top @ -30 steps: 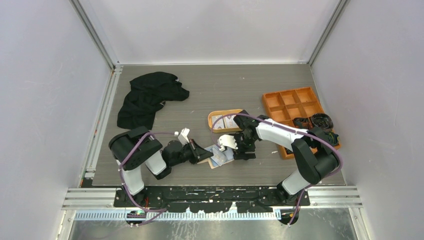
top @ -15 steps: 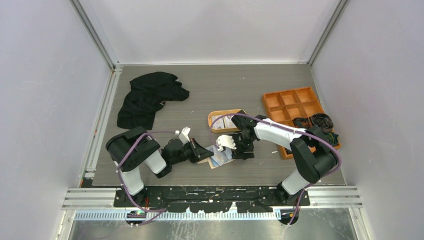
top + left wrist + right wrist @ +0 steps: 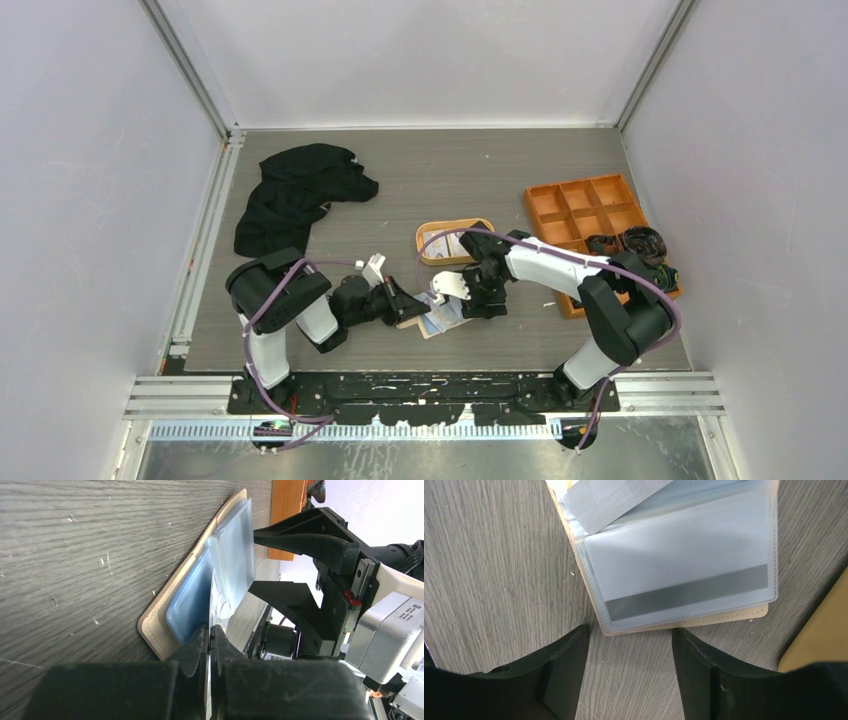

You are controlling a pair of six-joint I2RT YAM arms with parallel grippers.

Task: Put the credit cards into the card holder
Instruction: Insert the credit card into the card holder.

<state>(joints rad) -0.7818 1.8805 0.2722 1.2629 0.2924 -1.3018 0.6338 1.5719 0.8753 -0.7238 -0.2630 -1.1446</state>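
Beige card holder (image 3: 200,580) open, 1 card (image 3: 684,575) sleeved; left end effector (image 3: 209,630) pinches a card; right end effector (image 3: 630,630) spread.

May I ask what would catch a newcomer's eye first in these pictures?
Both grippers meet at the open card holder, front centre: the left gripper holds a card over it, the right gripper stands open over its corner, where a dark-striped card sits sleeved. A black cloth lies far left, an orange compartmented box right.

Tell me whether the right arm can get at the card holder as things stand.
Probably yes: the right gripper hangs open just above the card holder, with nothing between. The left gripper, pinching a card, sits on the other side.
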